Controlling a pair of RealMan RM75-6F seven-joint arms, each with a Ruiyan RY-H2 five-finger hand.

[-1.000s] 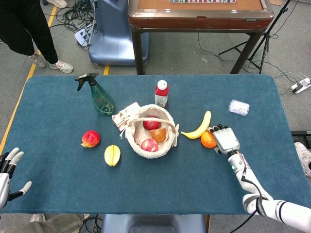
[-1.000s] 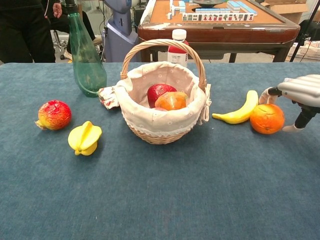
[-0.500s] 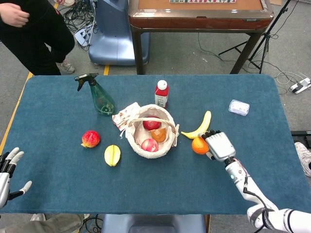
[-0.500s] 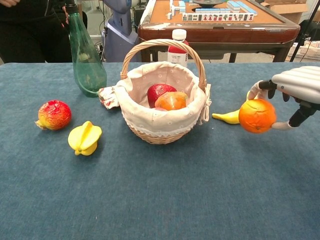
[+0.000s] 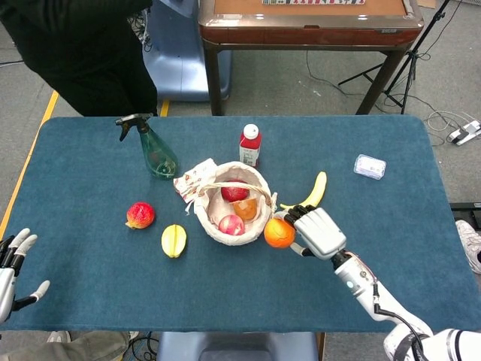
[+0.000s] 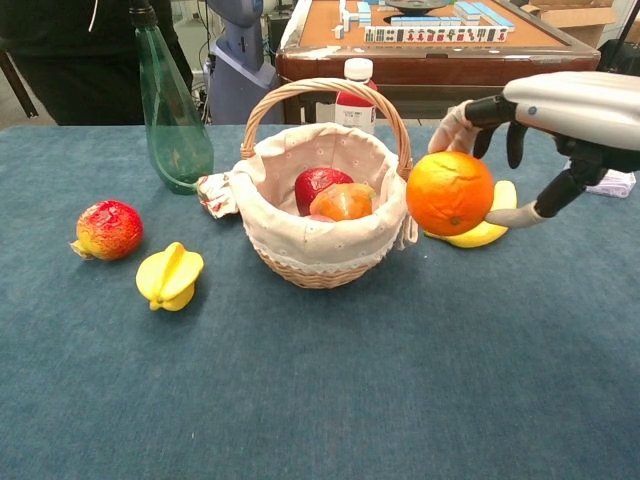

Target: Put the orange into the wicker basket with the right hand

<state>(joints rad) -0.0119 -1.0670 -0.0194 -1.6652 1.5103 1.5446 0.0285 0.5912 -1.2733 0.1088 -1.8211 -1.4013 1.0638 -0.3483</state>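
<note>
Orange (image 5: 279,233) has come off the table and moved left since a second ago — now in the air just right of the basket (image 5: 213,225), centre of the head view. Right hand (image 5: 319,231) grips it, fingers curled over the top. Banana (image 5: 311,192) lies behind it. Left hand (image 5: 13,262) at lower left edge — fingers spread, holding nothing.
</note>
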